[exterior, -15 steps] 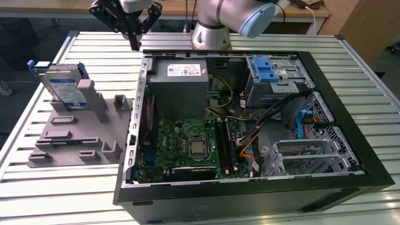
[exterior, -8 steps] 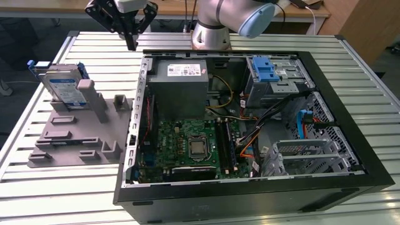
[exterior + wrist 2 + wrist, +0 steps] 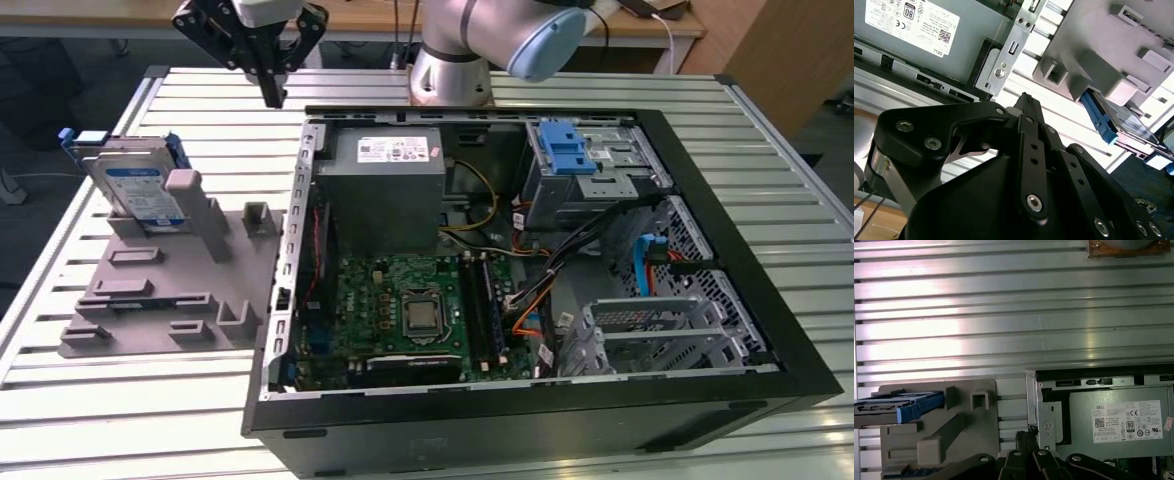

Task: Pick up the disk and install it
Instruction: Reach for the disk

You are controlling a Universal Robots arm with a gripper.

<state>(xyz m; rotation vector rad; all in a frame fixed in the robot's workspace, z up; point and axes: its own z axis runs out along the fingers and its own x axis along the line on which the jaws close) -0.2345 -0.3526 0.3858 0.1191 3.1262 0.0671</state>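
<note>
The disk (image 3: pixel 140 190) stands on edge in a slot at the far end of the grey holder (image 3: pixel 160 300), blue rails along its sides and its upper edge free in open air. The holder lies on the slatted bench (image 3: pixel 134 400) at the exterior view's left, just beside the side wall of the open computer case (image 3: pixel 747 300). The gripper (image 3: pixel 274 95) hangs above bare slats off the case's far corner, well apart from the disk, its fingers closed together and holding nothing. Inside the case, the grey power supply (image 3: pixel 387 190) fills the corner nearest the gripper. The drive cage (image 3: pixel 587 165) sits farther toward the exterior view's right.
</note>
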